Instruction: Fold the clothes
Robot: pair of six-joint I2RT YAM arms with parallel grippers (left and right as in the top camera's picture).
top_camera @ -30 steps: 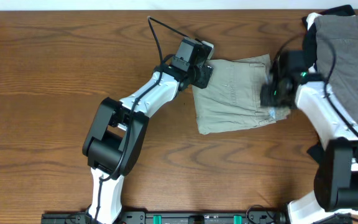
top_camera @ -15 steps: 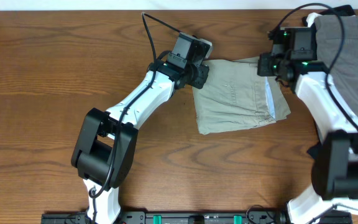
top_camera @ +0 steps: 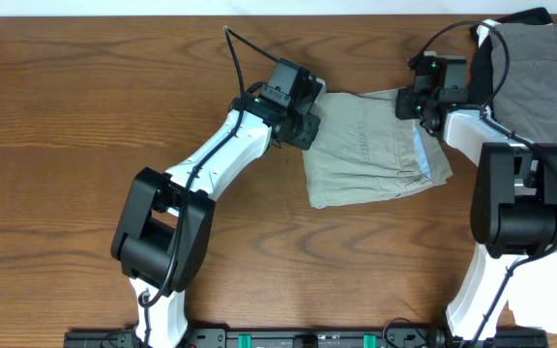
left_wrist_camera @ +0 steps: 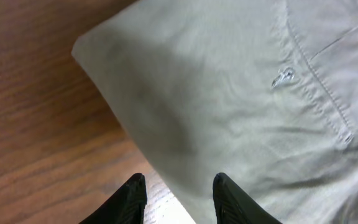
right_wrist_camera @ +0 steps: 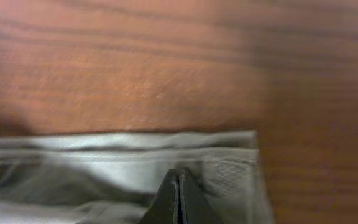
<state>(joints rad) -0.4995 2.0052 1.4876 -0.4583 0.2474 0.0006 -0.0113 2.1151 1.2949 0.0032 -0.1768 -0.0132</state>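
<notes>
The khaki-olive shorts (top_camera: 366, 145) lie folded on the table, with pale blue lining showing at their right edge. My left gripper (top_camera: 307, 121) is open at their upper left corner. In the left wrist view its fingers (left_wrist_camera: 179, 186) straddle the edge of the shorts (left_wrist_camera: 247, 93), with a pocket seam beyond. My right gripper (top_camera: 409, 101) is at the upper right corner. In the right wrist view its fingers (right_wrist_camera: 179, 177) are shut, tips just inside the waistband edge of the shorts (right_wrist_camera: 104, 155).
A pile of other garments, grey (top_camera: 544, 87) over black (top_camera: 525, 17), lies at the far right by the right arm. Something white (top_camera: 549, 300) lies at the lower right. The wooden table (top_camera: 66, 145) stretches left of the shorts.
My right gripper moved from the shorts' lower right edge up to their upper right corner, uncovering the pale blue lining. My left gripper stayed at the upper left corner.
</notes>
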